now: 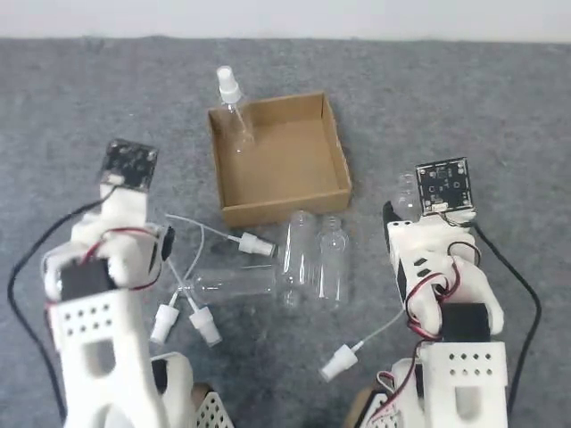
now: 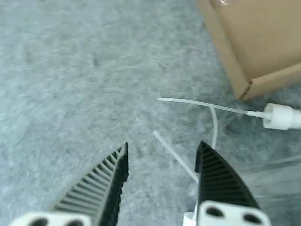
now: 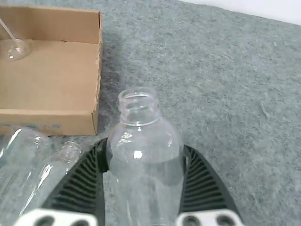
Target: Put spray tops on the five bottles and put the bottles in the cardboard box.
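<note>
My right gripper (image 3: pixel 143 151) is shut on a clear capless bottle (image 3: pixel 141 141), held upright beside the cardboard box (image 3: pixel 51 75); the high view has this bottle (image 1: pixel 406 190) just right of the box (image 1: pixel 278 160). One bottle with a spray top (image 1: pixel 234 109) leans in the box's far left corner. Three capless bottles lie in front of the box (image 1: pixel 299 257) (image 1: pixel 332 259) (image 1: pixel 234 282). Several loose spray tops (image 1: pixel 255 242) (image 1: pixel 203 323) (image 1: pixel 339 362) lie around them. My left gripper (image 2: pixel 162 160) hangs open over a spray top's tube (image 2: pixel 176 155), left of the lying bottles.
Grey carpet covers the table (image 1: pixel 464 107). There is free room behind and to both sides of the box. The box's near corner (image 2: pixel 244 89) and a spray top (image 2: pixel 282 117) lie ahead of my left gripper.
</note>
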